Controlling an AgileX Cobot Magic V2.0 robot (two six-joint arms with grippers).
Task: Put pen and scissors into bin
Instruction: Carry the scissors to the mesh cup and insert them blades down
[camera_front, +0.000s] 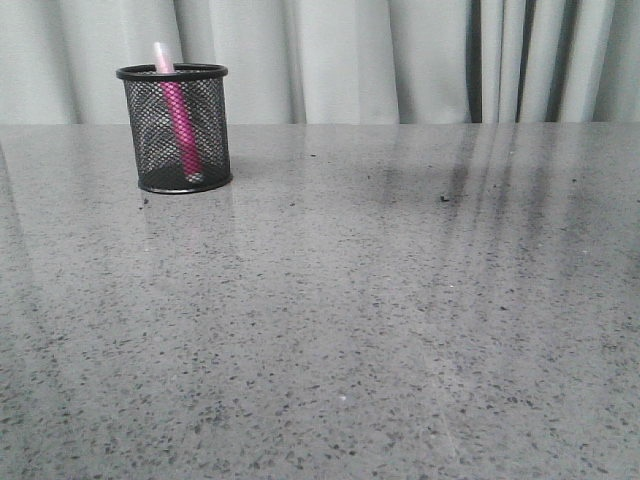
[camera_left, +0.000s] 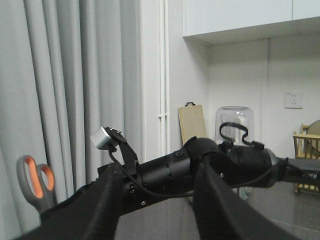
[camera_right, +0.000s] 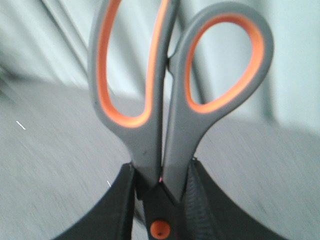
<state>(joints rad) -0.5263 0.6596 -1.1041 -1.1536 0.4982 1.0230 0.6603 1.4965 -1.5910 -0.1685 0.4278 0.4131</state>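
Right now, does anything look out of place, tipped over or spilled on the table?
Nothing stands out. The mesh bin stands upright with the pink pen leaning inside. The scissors are off the table, handles up, clamped in the right gripper. No spill or damage shows.

Pink pen (camera_front: 180, 120) stands inside black mesh bin (camera_front: 175, 130); grey-and-orange scissors (camera_right: 170, 110) held handles-up, clamped at the pivot.
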